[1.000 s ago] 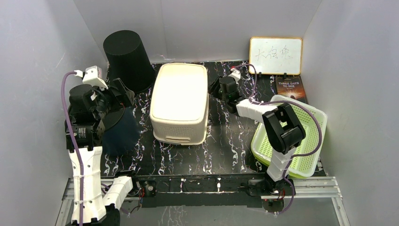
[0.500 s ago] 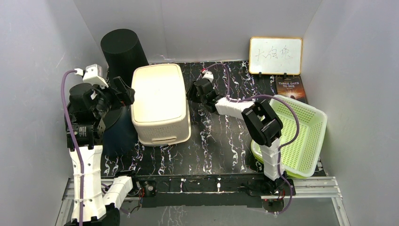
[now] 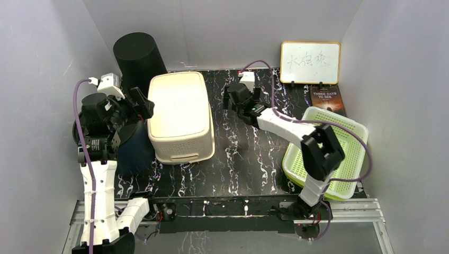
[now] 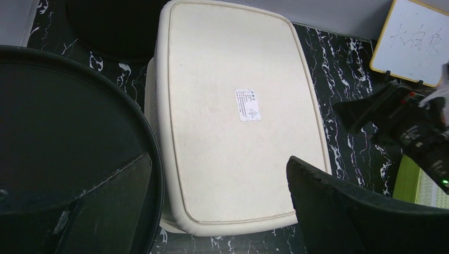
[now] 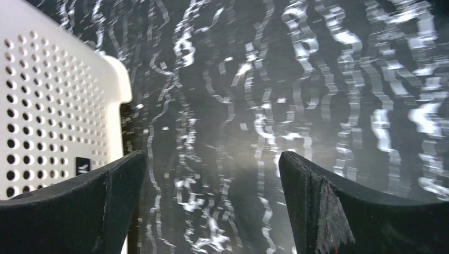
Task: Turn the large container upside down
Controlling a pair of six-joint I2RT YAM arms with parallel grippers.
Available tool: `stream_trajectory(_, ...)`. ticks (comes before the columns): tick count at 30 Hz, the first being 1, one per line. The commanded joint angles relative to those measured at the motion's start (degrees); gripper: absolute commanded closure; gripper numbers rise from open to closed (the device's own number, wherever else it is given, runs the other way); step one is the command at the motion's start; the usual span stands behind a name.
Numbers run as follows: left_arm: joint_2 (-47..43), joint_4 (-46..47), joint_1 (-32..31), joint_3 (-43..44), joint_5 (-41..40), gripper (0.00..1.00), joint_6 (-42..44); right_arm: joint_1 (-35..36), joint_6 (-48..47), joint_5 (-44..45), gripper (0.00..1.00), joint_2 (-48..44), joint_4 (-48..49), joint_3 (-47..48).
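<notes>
Cream container (image 3: 180, 116), its side dotted with holes, on black, white-veined table (image 3: 249, 164); lime-green basket (image 3: 347, 140) right of it, black bin (image 3: 136, 55) behind.

Bright even light, right-wrist view blurred

black bin (image 3: 136, 55) beside container (image 3: 180, 114), right flank free

The book (image 3: 326, 99), off to the right of the right gripper (image 3: 235, 101), read "THREE DAYS TO SEE" on its cover. Just behind the book, the whiteboard (image 3: 310, 62) carried handwritten characters, too loosely drawn to read with certainty. Below the left gripper (image 4: 217, 174), a small sticker (image 4: 247, 104) on the large container (image 4: 212, 63) showed a warning triangle; its print was too fine to read.
</notes>
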Motion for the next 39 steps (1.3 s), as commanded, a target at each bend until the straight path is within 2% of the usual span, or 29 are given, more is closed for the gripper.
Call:
stream_trajectory(1, 0.4, 3.1, -0.2, -0.1, 2.9, 0.02, 0.1, -0.8, -3.5, 13.6, 0.02, -9.1, -10.4, -1.8)
stream_trajectory(6, 2.3, 5.0, -0.2, -0.5, 7.0, 0.02, -1.0, -2.1, -1.7, 15.5, 0.02, -15.7, -21.0, -4.4)
stream_trajectory(15, 3.2, 10.8, -0.2, -3.5, 13.7, 0.02, -4.3, -8.0, 16.0, 23.3, 0.03, -25.1, -39.5, -11.8)
stream_trajectory(18, 3.1, 13.1, -0.2, -4.7, 15.4, 0.02, -5.6, -11.2, 19.0, 22.3, 0.05, -29.2, -40.7, -15.0)
stream_trajectory(24, 2.0, 16.1, -0.2, -7.9, 17.5, 0.02, -7.0, -15.9, 17.9, 17.5, 0.14, -32.4, -39.2, -20.1)
stream_trajectory(30, 1.5, 17.1, -0.2, -9.6, 18.6, 0.02, -7.3, -16.5, 18.0, 14.9, 0.28, -31.5, -37.6, -22.1)
stream_trajectory(34, 1.1, 17.3, -0.1, -10.3, 18.5, 0.02, -7.2, -16.9, 18.5, 15.6, 0.44, -32.7, -36.4, -23.0)
stream_trajectory(39, 0.7, 17.4, -0.1, -11.3, 18.3, 0.02, -7.2, -17.6, 16.8, 14.9, 0.46, -33.7, -33.5, -24.9)
